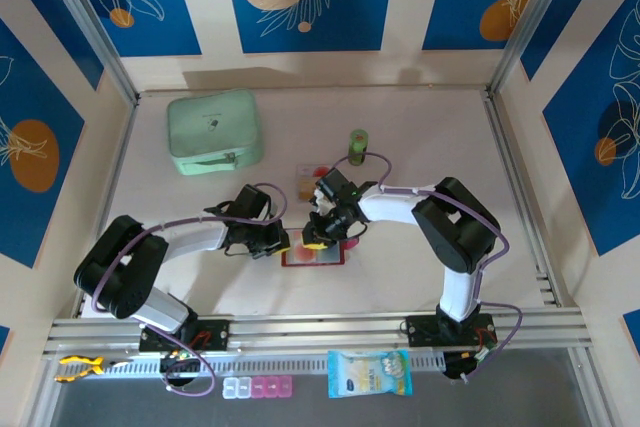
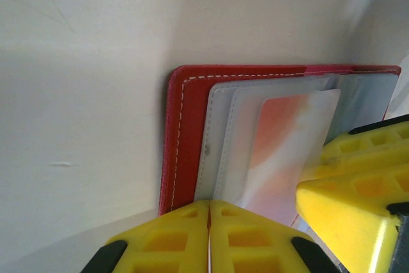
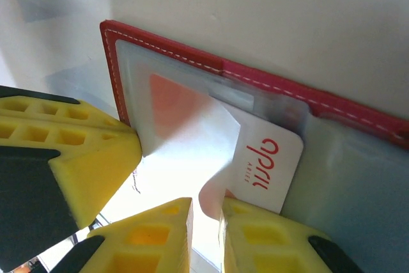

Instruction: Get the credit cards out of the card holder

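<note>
While both pairs of yellow fingers crowd over the wallet [image 1: 313,256], you get little of it from above: a red strip between the two wrists, around the middle of the worktop [image 1: 430,137] and a little toward its near edge. Your left gripper [image 2: 209,238] is pressed together, and its tips cover the wallet's near edge, so you cannot tell whether they hold a sleeve or merely rest there. In the left wrist view a finger [image 2: 358,190] of your right gripper cuts off the wallet's far half, and the orange card inside the cloudy sleeves [image 2: 220,132] is too blurred to read. Your right gripper [image 3: 206,234] stands nearly closed, pinching the near corner of a white card [image 3: 271,161] with red lettering. That card sticks partway out of its sleeve, and its other end is hidden under the plastic. The loose cards [image 1: 304,183] lie apart from the wallet, toward the far edge, near a small green bottle [image 1: 357,145]. A mint-green case [image 1: 214,132] sits by the far left corner. You have bare worktop past the wallet's stitched left edge, and wide open surface toward the right edge and the near edge.
</note>
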Motion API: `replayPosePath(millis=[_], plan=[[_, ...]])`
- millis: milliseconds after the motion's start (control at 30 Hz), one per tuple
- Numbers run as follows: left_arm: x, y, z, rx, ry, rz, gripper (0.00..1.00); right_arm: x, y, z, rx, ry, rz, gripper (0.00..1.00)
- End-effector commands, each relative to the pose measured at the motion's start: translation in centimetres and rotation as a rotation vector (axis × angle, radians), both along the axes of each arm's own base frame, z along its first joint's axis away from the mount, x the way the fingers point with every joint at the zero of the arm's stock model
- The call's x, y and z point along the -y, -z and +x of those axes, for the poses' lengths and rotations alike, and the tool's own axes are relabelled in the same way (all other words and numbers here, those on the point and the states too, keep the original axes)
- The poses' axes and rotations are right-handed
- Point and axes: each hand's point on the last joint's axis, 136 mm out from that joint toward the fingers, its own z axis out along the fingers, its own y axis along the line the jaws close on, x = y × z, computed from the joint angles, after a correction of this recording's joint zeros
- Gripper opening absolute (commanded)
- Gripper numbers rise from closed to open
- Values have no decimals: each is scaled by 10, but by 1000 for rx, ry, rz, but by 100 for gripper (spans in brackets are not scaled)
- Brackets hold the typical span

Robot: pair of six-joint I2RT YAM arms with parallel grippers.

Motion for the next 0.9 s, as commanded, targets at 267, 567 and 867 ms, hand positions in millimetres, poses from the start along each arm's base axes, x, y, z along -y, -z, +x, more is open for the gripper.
replayPosePath(millis=[267, 567, 867], plan=[[-5, -1, -4, -20, -5, 12, 9, 5, -10, -2, 16, -24, -32, 20], [8, -25, 7, 27, 3, -44, 9, 4, -37, 4, 73, 2, 37, 21], [23, -22, 7, 17, 37, -56, 8, 18, -34, 4, 63, 37, 12, 21]])
